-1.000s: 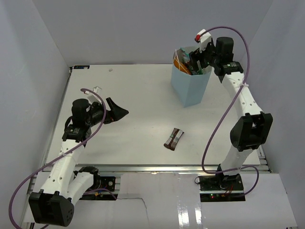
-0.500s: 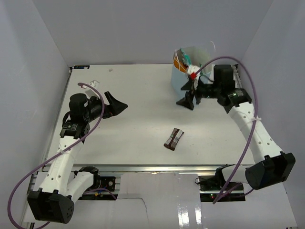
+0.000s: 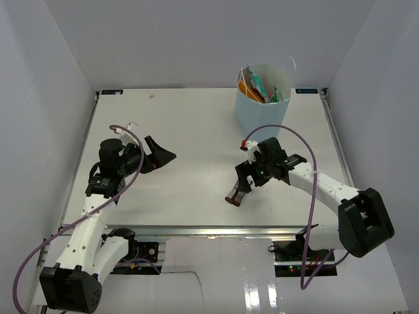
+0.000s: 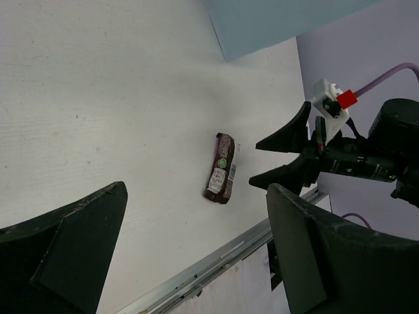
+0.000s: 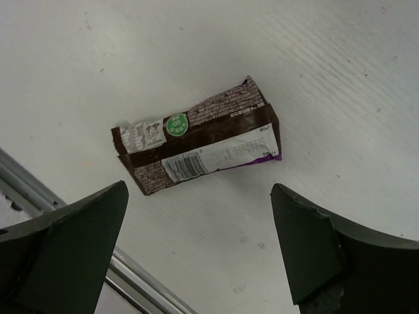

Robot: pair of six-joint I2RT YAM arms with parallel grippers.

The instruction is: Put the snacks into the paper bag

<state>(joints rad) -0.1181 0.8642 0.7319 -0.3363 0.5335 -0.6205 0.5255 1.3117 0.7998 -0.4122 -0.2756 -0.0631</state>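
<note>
**Both grippers wide open; one bar lies on the table near the bag**

Top view: A light-blue paper bag [image 3: 259,122] stands upright at the back edge of the white table [image 3: 183,118], right of centre. Several snacks [image 3: 257,85] poke out of its open top. A dark brown bar [image 3: 233,197] lies flat on the table, well apart from the bag and nearer the front edge. The right gripper [image 3: 241,181] hangs just over the bar, partly hiding it. Its fingers are spread and hold nothing. The left gripper [image 3: 162,147] sits over the left side of the table, pointing toward the middle. Its jaws also stand wide apart, empty, and it is well away from the bar.

Left wrist view: Two black fingers [image 4: 72,242] frame the bottom corners with a wide gap between them and nothing in it. Beyond them the bar lies on the table near the metal rail [image 4: 216,268]. The right gripper's two pointed tips are just beside the bar, not touching it. A corner of the bag shows at the top edge.

Right wrist view: The bar lies directly below, at a slant, with a green round mark and a barcode facing up. One finger [image 5: 330,245] stands on each side of it, clear of the wrapper.
</note>
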